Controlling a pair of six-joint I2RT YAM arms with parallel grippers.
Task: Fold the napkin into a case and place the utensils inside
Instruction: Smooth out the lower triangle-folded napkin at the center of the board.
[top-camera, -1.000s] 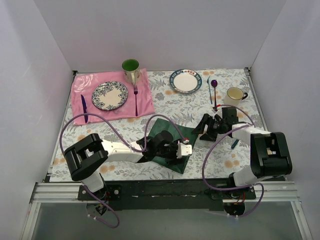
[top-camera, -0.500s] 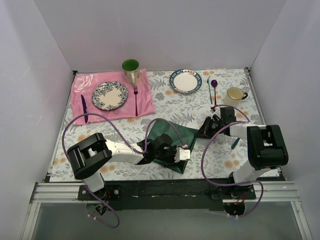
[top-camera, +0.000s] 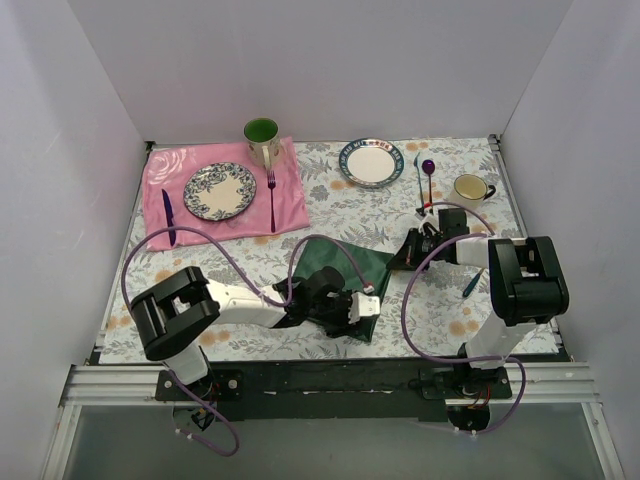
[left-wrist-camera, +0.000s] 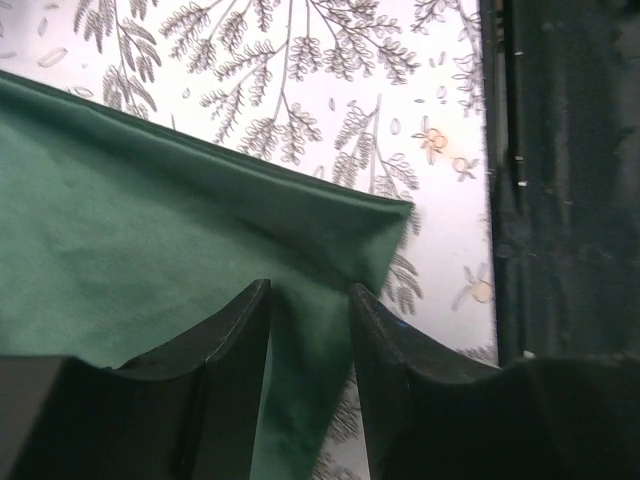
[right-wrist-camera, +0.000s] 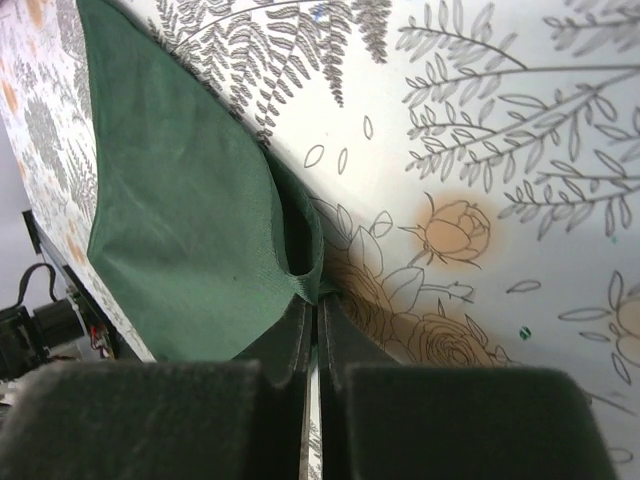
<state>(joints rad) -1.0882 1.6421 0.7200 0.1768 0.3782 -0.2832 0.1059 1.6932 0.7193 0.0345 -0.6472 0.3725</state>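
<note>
The dark green napkin (top-camera: 340, 262) lies folded on the floral tablecloth near the front middle. My left gripper (top-camera: 353, 306) rests on its near right part. In the left wrist view that gripper (left-wrist-camera: 310, 290) stands partly open, straddling the napkin (left-wrist-camera: 150, 250) near a corner, with cloth lying between the fingers. My right gripper (top-camera: 402, 252) is at the napkin's right corner. The right wrist view shows it (right-wrist-camera: 318, 300) shut on the hem of the napkin (right-wrist-camera: 170, 200), where the fold bulges open. A dark green handle (top-camera: 470, 286) peeks out beside the right arm; the rest of the utensils are at the back.
At the back left a pink cloth (top-camera: 295, 210) carries a patterned plate (top-camera: 219, 190), a blue knife (top-camera: 168, 215) and a purple fork (top-camera: 271, 195), with a green mug (top-camera: 261, 135) behind. A white plate (top-camera: 371, 162), purple spoon (top-camera: 429, 175) and cream mug (top-camera: 470, 188) stand back right. The black rail (left-wrist-camera: 560, 200) borders the near edge.
My right gripper went from open to shut on the napkin's right corner, its arm drawing in toward the cloth. The left gripper narrowed over the napkin.
</note>
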